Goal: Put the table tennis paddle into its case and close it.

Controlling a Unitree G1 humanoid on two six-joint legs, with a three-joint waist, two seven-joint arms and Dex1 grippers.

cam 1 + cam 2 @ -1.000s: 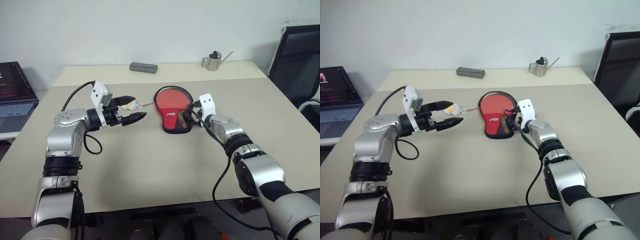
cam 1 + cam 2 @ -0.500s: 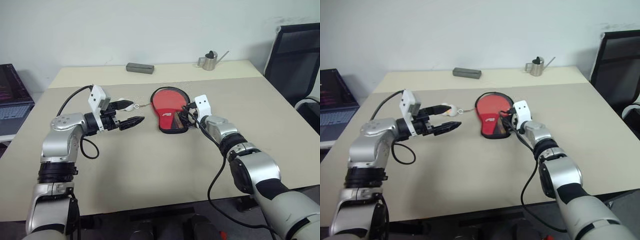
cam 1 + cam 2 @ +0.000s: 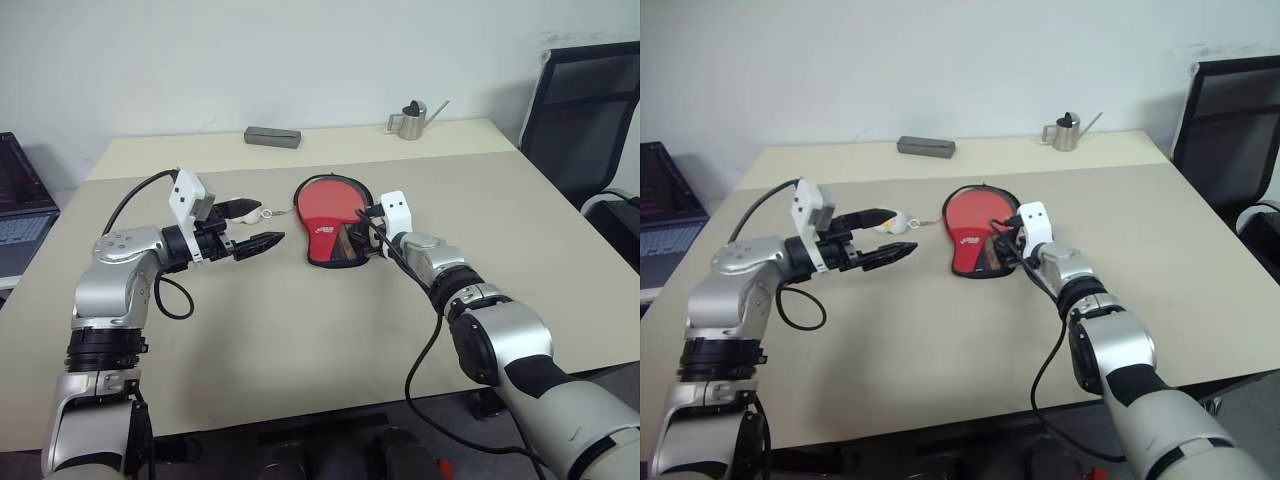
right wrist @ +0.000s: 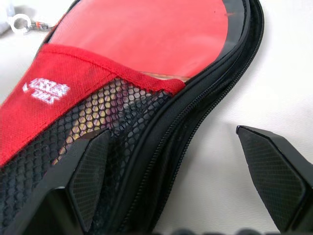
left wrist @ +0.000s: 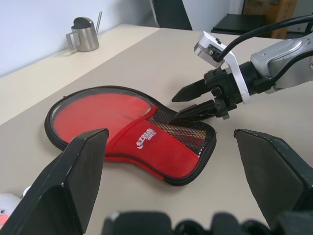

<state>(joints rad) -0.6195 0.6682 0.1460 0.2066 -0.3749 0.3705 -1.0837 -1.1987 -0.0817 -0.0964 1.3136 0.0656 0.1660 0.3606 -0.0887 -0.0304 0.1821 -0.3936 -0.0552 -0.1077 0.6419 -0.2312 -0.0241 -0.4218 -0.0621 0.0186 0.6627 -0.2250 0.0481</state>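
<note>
One beige table [image 3: 300, 340] carries one red case [image 3: 330, 232] lying flat near its middle, and inside it one table tennis paddle [image 5: 100, 110], red face up. The case's long axis runs near to far, narrow handle end toward the robot, round end away. The right gripper [image 5: 183, 102] has its jaws wide apart, empty, its tips at the case's mesh pocket [image 4: 98, 122]. The left gripper [image 3: 258, 226] hovers to the case's left, jaws spread, holding nothing. One small duck charm [image 3: 252, 213] lies beside it. Farther back sit one grey block [image 3: 273, 136] and one metal watering can [image 3: 410, 120]
</note>
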